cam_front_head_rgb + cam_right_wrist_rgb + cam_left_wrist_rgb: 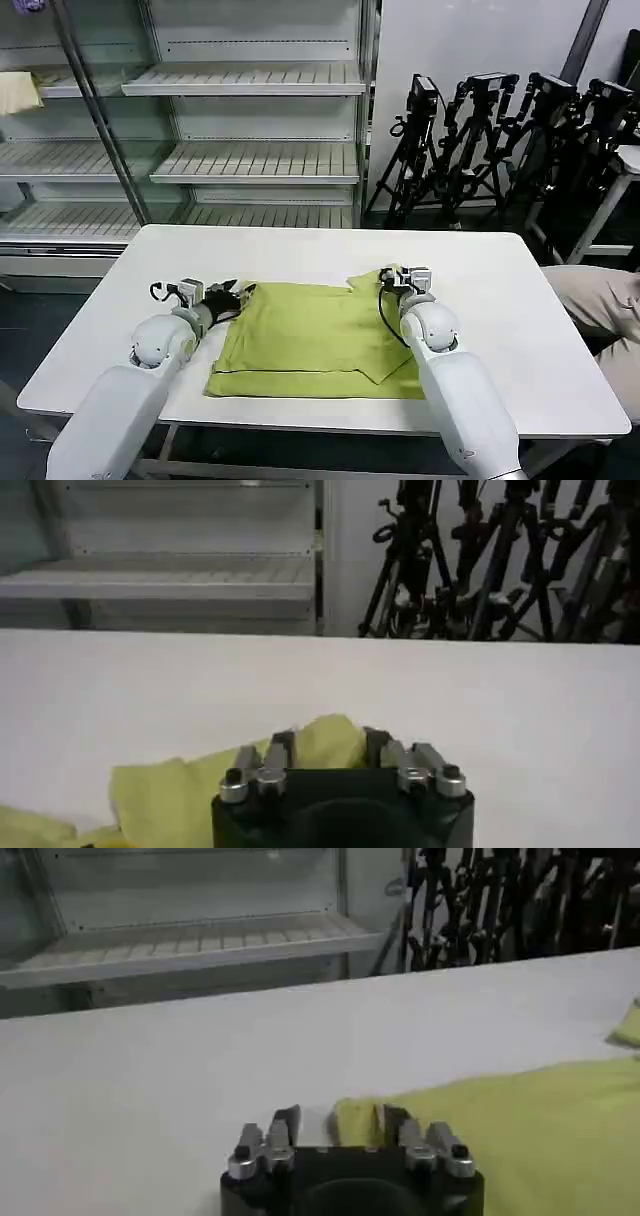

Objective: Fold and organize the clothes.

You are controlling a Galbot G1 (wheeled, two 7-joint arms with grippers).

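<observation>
The shirt (315, 340) is lying partly folded at the counter's (520, 330) middle, its long axis running 9 to 3 o'clock. The left tool (238, 295) is sitting at the shirt's 10 o'clock corner, its jaws narrowly parted with the fabric's edge (357, 1122) between them. The right tool (398, 275) is gripping a raised bunch of fabric (325, 742) at the 1 o'clock corner. Both tools are standing along the far edge, with the cloth stretching toward 6 o'clock, so the coming fold probably means drawing that edge nearward. Each arm is nearest its own corner.
</observation>
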